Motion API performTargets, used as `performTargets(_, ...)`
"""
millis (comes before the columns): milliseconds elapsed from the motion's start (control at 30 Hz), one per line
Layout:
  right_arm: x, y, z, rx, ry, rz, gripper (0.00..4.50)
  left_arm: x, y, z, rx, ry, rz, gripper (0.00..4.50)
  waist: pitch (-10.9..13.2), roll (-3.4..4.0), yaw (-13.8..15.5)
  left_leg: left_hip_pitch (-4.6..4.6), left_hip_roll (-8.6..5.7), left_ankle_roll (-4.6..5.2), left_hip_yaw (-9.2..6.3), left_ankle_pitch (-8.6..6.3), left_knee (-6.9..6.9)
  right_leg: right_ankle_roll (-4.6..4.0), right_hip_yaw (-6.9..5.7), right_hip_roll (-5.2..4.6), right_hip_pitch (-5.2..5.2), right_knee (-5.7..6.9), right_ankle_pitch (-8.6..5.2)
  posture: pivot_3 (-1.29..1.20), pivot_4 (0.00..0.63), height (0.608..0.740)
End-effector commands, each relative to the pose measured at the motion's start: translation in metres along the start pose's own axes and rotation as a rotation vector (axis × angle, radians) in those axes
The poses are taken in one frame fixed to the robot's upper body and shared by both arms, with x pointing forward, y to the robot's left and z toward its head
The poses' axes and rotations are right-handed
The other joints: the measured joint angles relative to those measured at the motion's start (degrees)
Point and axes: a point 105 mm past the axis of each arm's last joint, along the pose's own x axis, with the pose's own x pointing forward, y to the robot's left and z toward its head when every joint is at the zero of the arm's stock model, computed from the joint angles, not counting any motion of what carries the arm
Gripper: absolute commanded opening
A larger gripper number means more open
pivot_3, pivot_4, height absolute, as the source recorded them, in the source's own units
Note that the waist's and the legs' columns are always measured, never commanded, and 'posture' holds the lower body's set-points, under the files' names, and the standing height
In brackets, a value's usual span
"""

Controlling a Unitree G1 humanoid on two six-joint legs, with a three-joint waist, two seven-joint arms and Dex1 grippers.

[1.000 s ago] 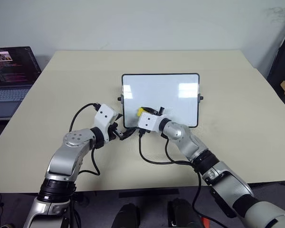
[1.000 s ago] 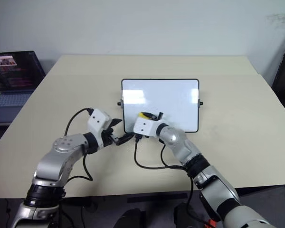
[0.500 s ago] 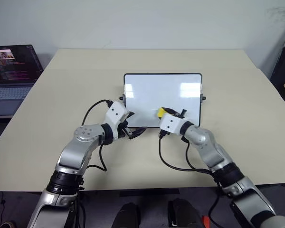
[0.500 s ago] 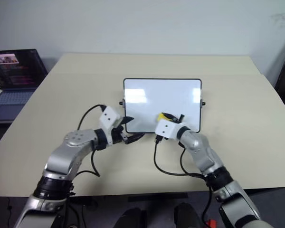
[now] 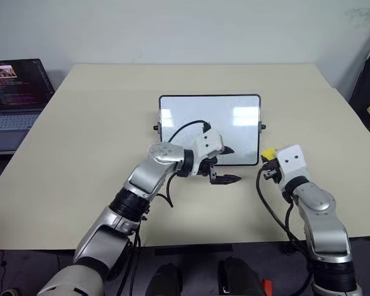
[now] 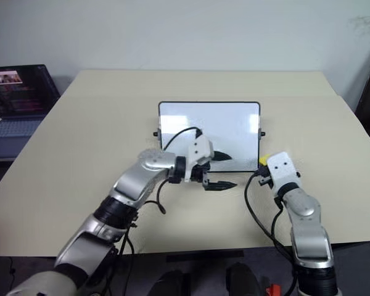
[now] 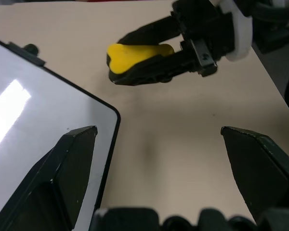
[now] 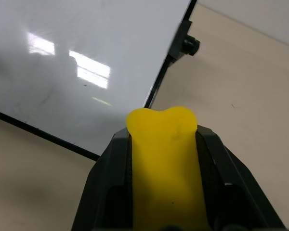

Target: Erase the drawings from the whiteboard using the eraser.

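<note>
The whiteboard point(image 5: 209, 126) stands propped up in the middle of the table, glossy white with a thin black frame. No drawings are to be seen on it; its surface shows just light reflections. My right gripper point(image 5: 269, 161) is shut on the yellow eraser point(image 5: 268, 152), just past the board's near right corner and off the board. In the right wrist view the eraser point(image 8: 166, 159) sits between the fingers, with the whiteboard point(image 8: 86, 62) beyond. My left gripper point(image 5: 227, 164) is open at the board's near edge, pointing right toward the eraser point(image 7: 139, 53), with nothing between its fingers point(image 7: 67, 173).
A laptop point(image 5: 15, 92) with a lit screen stands off the table's left side. Black cables loop from both wrists over the near part of the table point(image 5: 98, 111). A side knob point(image 8: 190, 45) juts from the board's frame.
Both arms have swung to the right. My right gripper carried the eraser off the board's surface to beyond its near right corner. My left gripper went from the board's near left corner along its near edge.
</note>
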Motion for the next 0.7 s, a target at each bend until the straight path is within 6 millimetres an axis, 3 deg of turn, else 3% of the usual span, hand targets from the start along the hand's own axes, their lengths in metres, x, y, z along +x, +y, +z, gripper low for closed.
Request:
performTargets(33, 0.0, -0.015, 0.006, 0.076, -0.002, -0.065, 1.32, 0.011, -0.002, 0.009, 0.093, -0.001, -0.079, 4.5, 0.0, 0.0, 0.1, 0.0, 0.0, 0.0, 0.0, 0.0, 0.0, 0.0, 0.0, 0.0, 0.0, 0.0, 0.0, 0.0, 0.15, 0.74)
performTargets(367, 0.0, -0.043, -0.024, 0.162, 0.118, -0.139, 1.32, 0.03, 0.011, 0.023, 0.157, -0.013, -0.086, 4.5, 0.0, 0.0, 0.2, -0.07, -0.03, 0.03, 0.01, -0.01, 0.02, 0.02, -0.01, -0.01, -0.01, -0.03, -0.01, 0.0, 0.15, 0.74)
performTargets(567, 0.0, -0.052, -0.027, 0.184, 0.11, -0.167, 1.32, 0.039, 0.01, 0.028, 0.163, -0.022, -0.092, 4.5, 0.0, 0.02, 0.0, -0.04, 0.0, 0.04, 0.04, -0.02, 0.02, 0.03, 0.02, 0.01, -0.01, 0.01, -0.01, 0.0, 0.15, 0.74)
performTargets(700, 0.004, -0.055, -0.026, 0.187, 0.1, -0.169, 2.59, 0.042, 0.015, 0.031, 0.157, -0.032, -0.057, 4.5, 0.0, 0.02, 0.1, -0.04, -0.02, 0.05, 0.05, -0.02, 0.04, 0.03, 0.03, 0.01, -0.01, 0.02, -0.01, 0.0, 0.15, 0.74)
